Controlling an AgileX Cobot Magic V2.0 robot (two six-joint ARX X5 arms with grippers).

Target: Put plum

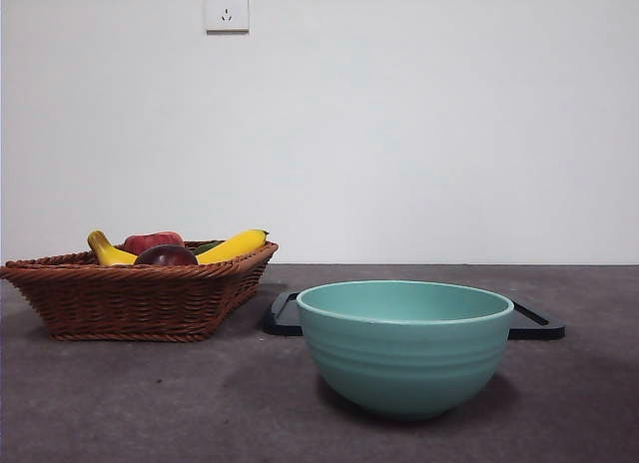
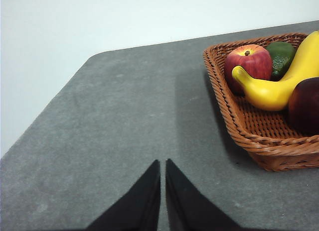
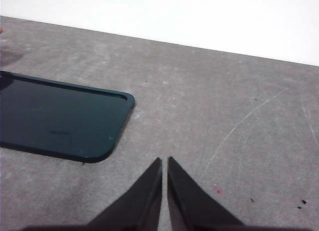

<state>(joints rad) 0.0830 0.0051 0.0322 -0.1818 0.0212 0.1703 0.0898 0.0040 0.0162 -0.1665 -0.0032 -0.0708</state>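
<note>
The dark maroon plum (image 1: 166,255) lies in a brown wicker basket (image 1: 140,298) at the left of the table. In the left wrist view the plum (image 2: 304,105) shows at the basket's near side, cut off by the picture edge. My left gripper (image 2: 163,164) is shut and empty above the bare table, apart from the basket (image 2: 259,141). My right gripper (image 3: 164,161) is shut and empty above the grey table, beside a black tray (image 3: 60,119). Neither arm shows in the front view.
The basket also holds a red apple (image 2: 248,64), a yellow banana (image 2: 279,86) and a green fruit (image 2: 281,57). A teal bowl (image 1: 404,345) stands in front at centre right, with the black tray (image 1: 534,323) behind it.
</note>
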